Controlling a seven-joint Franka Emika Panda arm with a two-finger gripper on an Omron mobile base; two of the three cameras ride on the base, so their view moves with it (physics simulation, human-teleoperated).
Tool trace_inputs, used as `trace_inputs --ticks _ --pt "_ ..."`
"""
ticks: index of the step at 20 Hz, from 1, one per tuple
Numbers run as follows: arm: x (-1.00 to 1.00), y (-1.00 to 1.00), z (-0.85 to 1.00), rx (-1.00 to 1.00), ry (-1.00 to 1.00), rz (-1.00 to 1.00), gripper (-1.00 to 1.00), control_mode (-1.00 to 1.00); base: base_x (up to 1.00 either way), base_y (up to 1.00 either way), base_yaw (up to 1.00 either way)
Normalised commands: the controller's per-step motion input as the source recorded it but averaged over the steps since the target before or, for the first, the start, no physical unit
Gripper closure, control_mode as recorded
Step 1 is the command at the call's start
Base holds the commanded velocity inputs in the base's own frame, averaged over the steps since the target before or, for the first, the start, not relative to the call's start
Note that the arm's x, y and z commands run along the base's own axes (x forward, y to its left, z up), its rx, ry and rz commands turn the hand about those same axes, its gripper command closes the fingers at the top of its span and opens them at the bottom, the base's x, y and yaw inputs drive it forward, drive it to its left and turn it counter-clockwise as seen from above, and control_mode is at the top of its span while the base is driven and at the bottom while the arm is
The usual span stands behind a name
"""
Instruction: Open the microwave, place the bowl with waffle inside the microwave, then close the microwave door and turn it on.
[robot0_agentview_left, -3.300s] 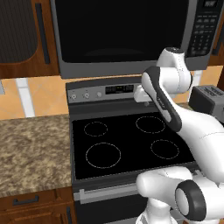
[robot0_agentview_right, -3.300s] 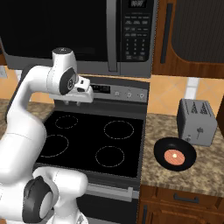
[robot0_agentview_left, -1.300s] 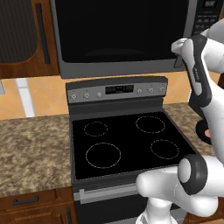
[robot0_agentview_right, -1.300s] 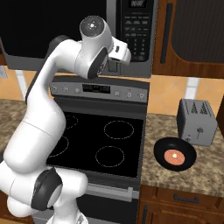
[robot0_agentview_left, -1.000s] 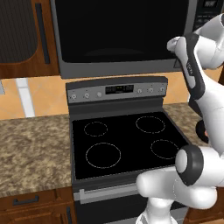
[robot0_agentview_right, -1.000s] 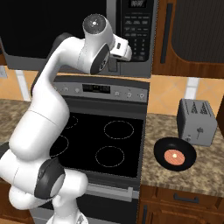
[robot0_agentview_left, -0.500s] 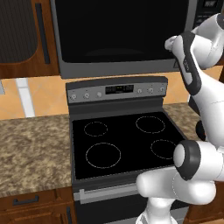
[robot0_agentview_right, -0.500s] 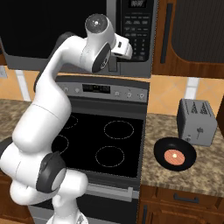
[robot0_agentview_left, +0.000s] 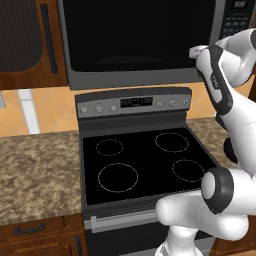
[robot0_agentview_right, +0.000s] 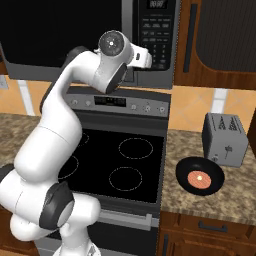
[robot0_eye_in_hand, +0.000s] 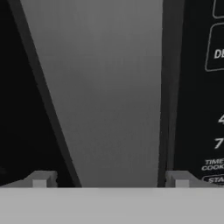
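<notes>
Brown cabinets and a speckled stone counter frame your kitchen, and you should read it from the left: counter, then the black-topped stove, with the microwave hung directly above it and its door shut flat.

Compare the arm with a few seconds ago: it hung low over the stove's back panel, and it has since swung up and to the right, easing in over the last second until the hand sits right at the microwave's front. In the hand view the grey bar handle runs between the two fingertips, with black glass on one side and the keypad on the other. The gripper stands fully spread and has hold of nothing; the jaws bracket the handle without pinching it. I judge you are lined up for the first step, so closing on the bar and pulling comes next, and nothing else of the task is done yet.

Further right, the bowl with the waffle in it sits on the right counter, just in front of the grey toaster, well apart from the hand and untouched
</notes>
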Motion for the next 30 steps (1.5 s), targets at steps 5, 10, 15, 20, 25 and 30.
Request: trace_inputs --ticks 5,10,15,20,25,30 --pt "0.56 0.0 -0.33 0.0 -0.26 0.06 1.0 -1.0 0.0 0.0 0.0" --pt "0.63 0.01 -0.04 0.0 -0.1 0.05 1.0 -1.0 0.0 0.0 0.0" --pt "0.32 0.36 0.0 0.0 -0.11 0.12 1.0 -1.0 0.0 0.0 0.0" --pt "-0.01 0.85 0.0 0.0 -0.06 0.18 1.0 -1.0 0.0 0.0 0.0" --pt "-0.2 0.98 0.0 0.0 0.0 0.26 1.0 -1.0 0.0 0.0 0.0" --pt "-0.73 1.0 0.0 -0.02 0.0 0.29 1.0 -1.0 0.0 0.0 0.0"
